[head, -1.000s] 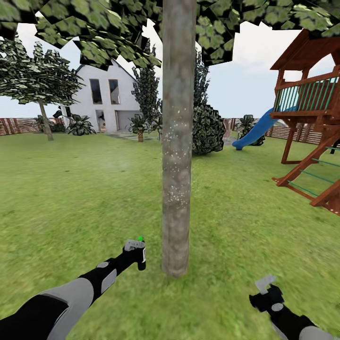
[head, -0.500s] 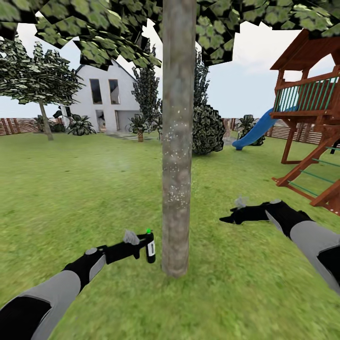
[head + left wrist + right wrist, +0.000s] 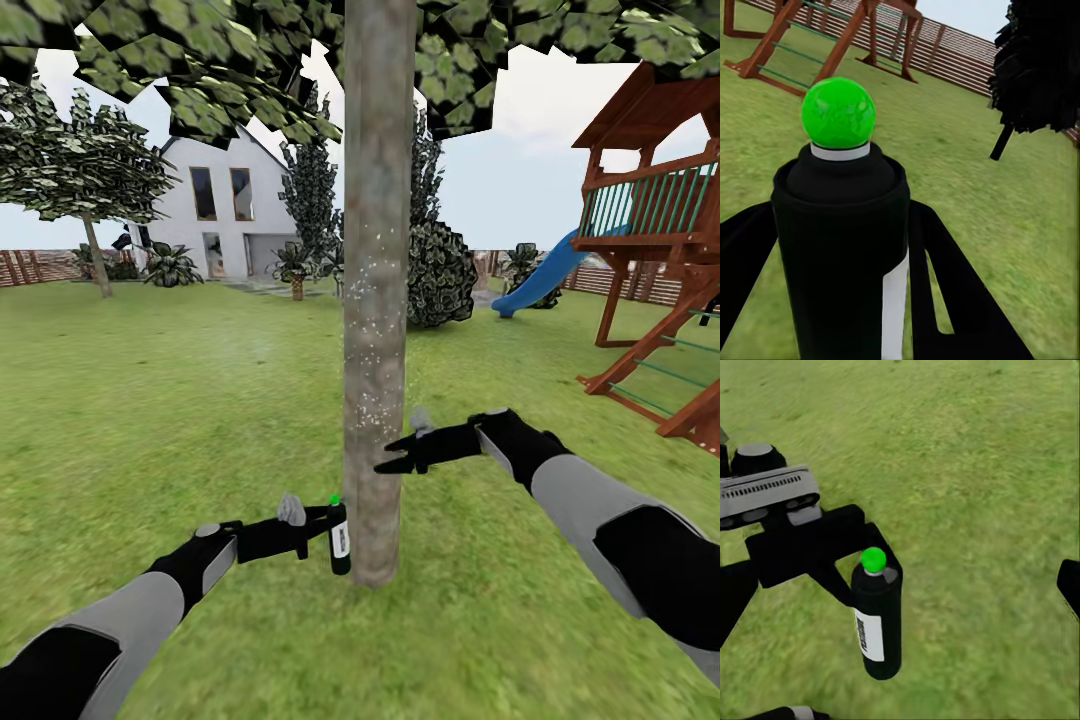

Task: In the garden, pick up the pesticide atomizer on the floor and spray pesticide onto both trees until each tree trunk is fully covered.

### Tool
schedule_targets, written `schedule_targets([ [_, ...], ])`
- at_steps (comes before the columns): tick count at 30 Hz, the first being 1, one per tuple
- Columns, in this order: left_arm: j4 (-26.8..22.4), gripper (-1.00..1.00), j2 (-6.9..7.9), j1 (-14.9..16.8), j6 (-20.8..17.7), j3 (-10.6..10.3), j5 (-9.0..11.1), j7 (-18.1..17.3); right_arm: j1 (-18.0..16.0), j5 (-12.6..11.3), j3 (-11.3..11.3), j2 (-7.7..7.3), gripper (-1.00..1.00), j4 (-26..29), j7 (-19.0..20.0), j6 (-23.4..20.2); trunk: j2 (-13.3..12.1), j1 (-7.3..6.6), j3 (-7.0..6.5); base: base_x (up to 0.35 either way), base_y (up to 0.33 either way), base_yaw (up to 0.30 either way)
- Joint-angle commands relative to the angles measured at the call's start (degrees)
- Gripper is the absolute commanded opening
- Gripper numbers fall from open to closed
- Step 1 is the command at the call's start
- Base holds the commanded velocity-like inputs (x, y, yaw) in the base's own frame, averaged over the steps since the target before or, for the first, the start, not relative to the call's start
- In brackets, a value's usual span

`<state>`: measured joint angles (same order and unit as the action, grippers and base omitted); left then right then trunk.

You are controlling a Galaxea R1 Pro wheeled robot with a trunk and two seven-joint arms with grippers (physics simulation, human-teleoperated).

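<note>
Your left gripper (image 3: 322,520) holds the pesticide atomizer (image 3: 340,538) upright just left of the tree trunk (image 3: 377,300), near its base. Your right gripper (image 3: 392,460) reaches in front of the trunk, higher up. The play tower (image 3: 660,250) stands far right, the house (image 3: 222,215) behind left.

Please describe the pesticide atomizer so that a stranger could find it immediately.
Find the thick grey-brown tree trunk in the middle of the lawn. Near its base, the left gripper holds the pesticide atomizer upright: a small black bottle with a green ball on top and a white label.
</note>
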<state>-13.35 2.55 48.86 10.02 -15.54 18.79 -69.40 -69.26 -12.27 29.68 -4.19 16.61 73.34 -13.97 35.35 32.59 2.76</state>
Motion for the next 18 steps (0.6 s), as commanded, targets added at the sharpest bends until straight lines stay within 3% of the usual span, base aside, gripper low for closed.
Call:
schedule_targets([
  [1, -0.01, -1.00, -0.06, 0.00, 0.00, 0.09, 0.01, -0.02, 0.00, 0.03, 0.02, 0.12, 1.00, 0.70, -0.05, -0.07, 0.00, 0.00, 0.00, 0.000, 0.000, 0.000],
  [7, -0.01, -1.00, -0.16, 0.00, 0.08, 0.22, 0.02, -0.12, 0.00, 0.11, 0.02, 2.11, 1.00, 5.35, -0.19, -4.71, 0.00, 0.00, 0.00, 0.000, 0.000, 0.000],
  [8, -0.01, -1.00, -0.17, 0.00, 0.12, 0.20, 0.02, -0.12, 0.00, 0.12, 0.02, 2.31, -1.00, 5.48, -0.20, -4.83, 0.00, 0.00, 0.00, 0.000, 0.000, 0.000],
  [15, -0.01, -1.00, -1.33, 0.00, 0.09, 0.08, 0.02, -0.12, 0.00, 0.25, 0.30, 6.93, -1.00, 5.63, -0.29, -4.93, 0.00, 0.00, 0.00, 0.000, 0.000, 0.000],
  [18, -0.64, -1.00, -1.46, 0.00, 0.04, 0.09, 0.02, -0.12, 0.00, 0.31, 0.50, 7.88, -1.00, 5.38, -0.85, -4.85, 0.00, 0.00, 0.00, 0.000, 0.000, 0.000],
])
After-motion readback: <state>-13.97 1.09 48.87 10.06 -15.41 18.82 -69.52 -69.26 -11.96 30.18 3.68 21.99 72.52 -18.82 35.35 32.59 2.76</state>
